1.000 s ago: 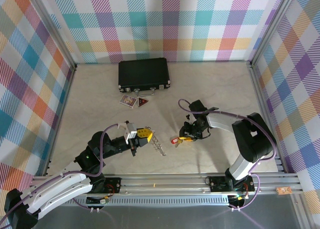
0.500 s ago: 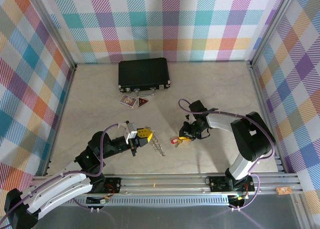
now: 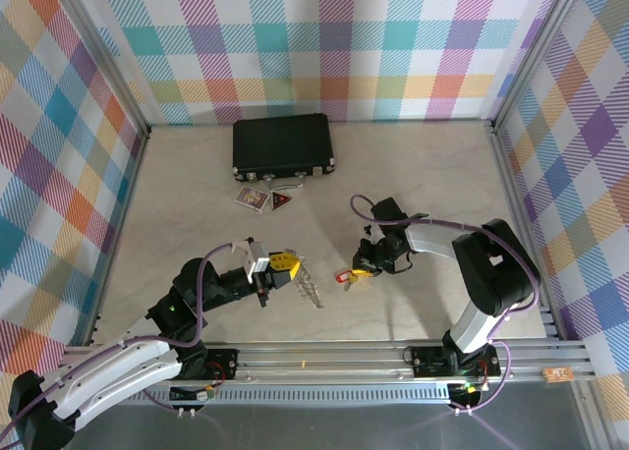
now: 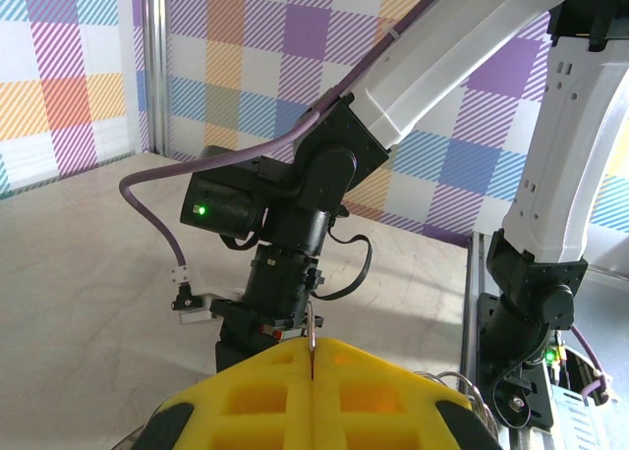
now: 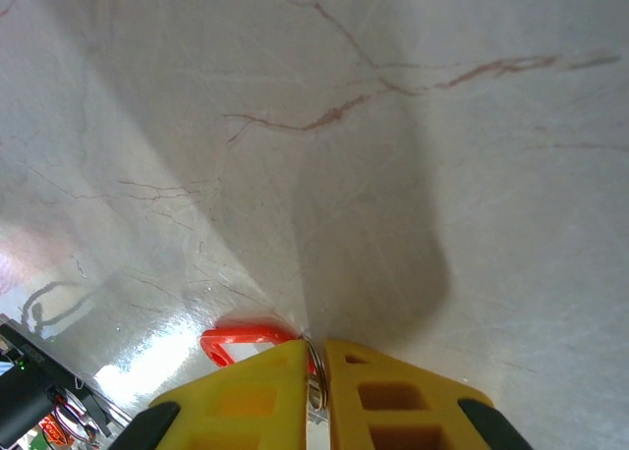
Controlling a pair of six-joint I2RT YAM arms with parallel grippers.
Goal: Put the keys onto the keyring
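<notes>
In the top view the keyring, a thin ring with a grey toothed cluster, hangs from my left gripper near the table's front middle. In the left wrist view the yellow fingers of the left gripper are pressed together on the keyring's thin wire, which sticks up between them. To the right, my right gripper is low on the table at the keys. In the right wrist view the right gripper pinches the small metal ring of the keys, and their red tag lies to the left.
A black case lies at the back centre, with a small card and a red triangular card just in front of it. Checked walls and metal rails enclose the table. The right arm's wrist stands close ahead of the left gripper.
Almost nothing differs in the top view. The right wrist has shifted very slightly at the red tag, and the left arm holds still with the keyring.
</notes>
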